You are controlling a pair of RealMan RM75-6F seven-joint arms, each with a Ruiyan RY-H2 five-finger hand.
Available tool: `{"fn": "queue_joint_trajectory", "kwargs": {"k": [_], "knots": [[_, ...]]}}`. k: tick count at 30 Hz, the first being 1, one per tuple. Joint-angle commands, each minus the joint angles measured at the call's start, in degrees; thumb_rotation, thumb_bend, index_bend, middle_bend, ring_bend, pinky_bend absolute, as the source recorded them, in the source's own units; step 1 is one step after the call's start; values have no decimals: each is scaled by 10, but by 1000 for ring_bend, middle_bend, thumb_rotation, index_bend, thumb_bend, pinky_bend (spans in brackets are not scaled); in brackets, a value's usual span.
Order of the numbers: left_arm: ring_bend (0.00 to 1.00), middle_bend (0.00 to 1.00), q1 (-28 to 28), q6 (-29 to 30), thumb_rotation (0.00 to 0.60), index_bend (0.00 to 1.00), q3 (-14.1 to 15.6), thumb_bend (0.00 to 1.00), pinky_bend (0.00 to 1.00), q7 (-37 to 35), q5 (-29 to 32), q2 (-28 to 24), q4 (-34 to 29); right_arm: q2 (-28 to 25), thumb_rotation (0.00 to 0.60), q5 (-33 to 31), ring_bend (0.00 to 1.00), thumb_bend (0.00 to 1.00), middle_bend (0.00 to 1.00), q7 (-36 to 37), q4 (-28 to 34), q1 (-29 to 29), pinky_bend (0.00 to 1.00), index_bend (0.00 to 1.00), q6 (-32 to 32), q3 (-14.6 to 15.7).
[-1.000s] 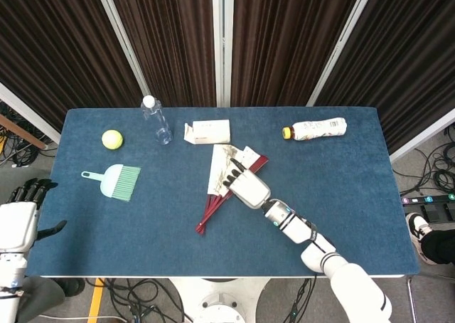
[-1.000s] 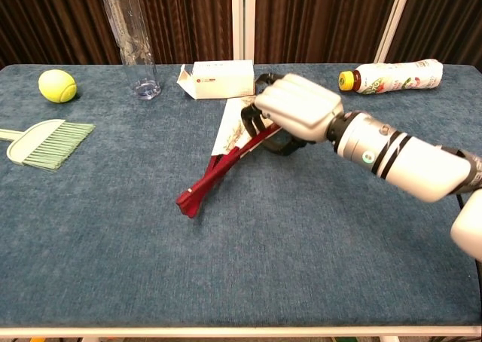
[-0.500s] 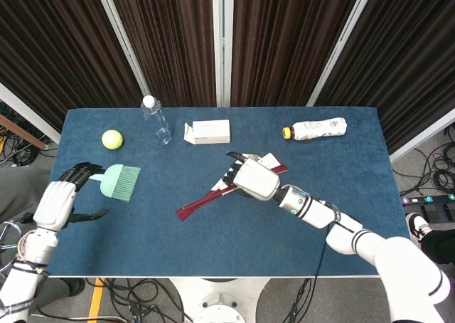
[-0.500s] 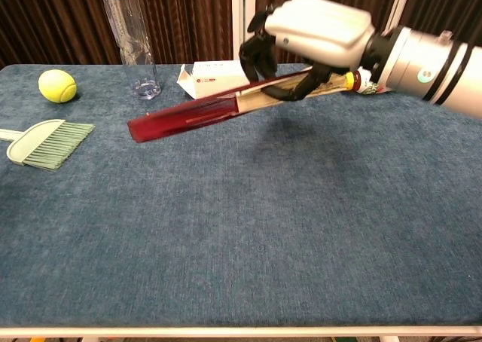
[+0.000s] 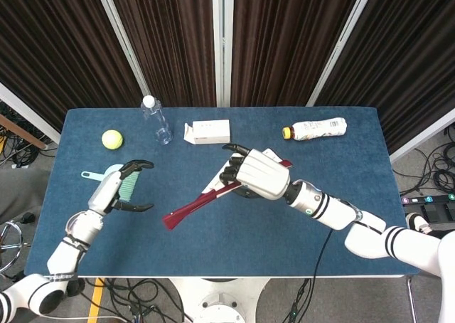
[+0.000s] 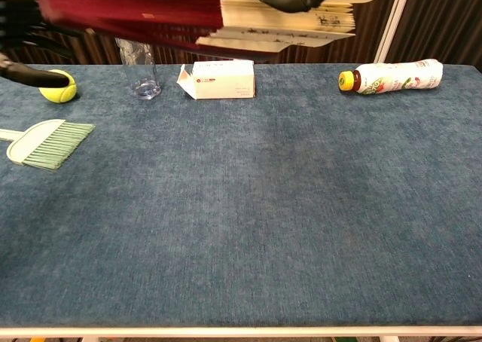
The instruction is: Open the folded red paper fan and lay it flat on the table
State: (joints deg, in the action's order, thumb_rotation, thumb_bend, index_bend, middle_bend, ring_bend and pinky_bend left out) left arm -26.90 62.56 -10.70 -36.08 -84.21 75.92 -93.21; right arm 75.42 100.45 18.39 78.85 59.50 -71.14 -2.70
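Right hand (image 5: 257, 173) gripping folded fan (image 5: 202, 201) aloft above mid-table (image 5: 213, 252).

The table (image 5: 355, 173) has a blue cloth top. A yellow ball (image 5: 111, 139) sits at 9 o'clock. A clear bottle (image 5: 156, 119) stands at 11 o'clock. A small white box (image 5: 207, 131) lies at 12 o'clock. A drink bottle (image 5: 314, 129) lies on its side at 1 o'clock. A green brush (image 6: 43, 143) lies near the ball, toward 9 o'clock
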Motion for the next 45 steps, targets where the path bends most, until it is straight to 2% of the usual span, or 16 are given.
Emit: {"fn": "queue_joint_trajectory", "kwargs": {"k": [1, 13, 27, 31, 37, 41, 45], "knots": [[169, 274, -21, -14, 600, 316, -10, 0, 303, -41, 15, 37, 7, -7, 600, -17, 517, 951, 707, 0, 23, 5, 194, 886, 24, -13], [183, 283, -60, -21, 600, 326, -39, 0, 344, -22, 67, 129, 30, 20, 600, -58, 508, 945, 707, -34, 48, 18, 191, 879, 88, -40], [183, 306, -76, -23, 600, 353, -57, 13, 347, -42, 100, 192, 42, 66, 600, -115, 500, 942, 707, -81, 45, 17, 185, 867, 122, -73], [227, 380, -80, -9, 600, 434, -71, 87, 392, -27, 119, 223, 67, 77, 600, -126, 500, 942, 707, -83, 43, 18, 174, 865, 127, -82], [378, 568, -77, 16, 600, 610, -81, 227, 474, -9, 132, 253, 95, 81, 600, -128, 500, 942, 707, -90, 39, 16, 154, 865, 131, -86], [391, 600, -77, 14, 600, 658, -79, 267, 479, -1, 130, 254, 103, 78, 600, -126, 500, 942, 707, -90, 38, 15, 154, 865, 132, -87], [392, 602, -76, 15, 600, 657, -70, 284, 485, 30, 125, 248, 113, 71, 600, -121, 500, 943, 707, -94, 39, 12, 154, 865, 131, -86]]}}
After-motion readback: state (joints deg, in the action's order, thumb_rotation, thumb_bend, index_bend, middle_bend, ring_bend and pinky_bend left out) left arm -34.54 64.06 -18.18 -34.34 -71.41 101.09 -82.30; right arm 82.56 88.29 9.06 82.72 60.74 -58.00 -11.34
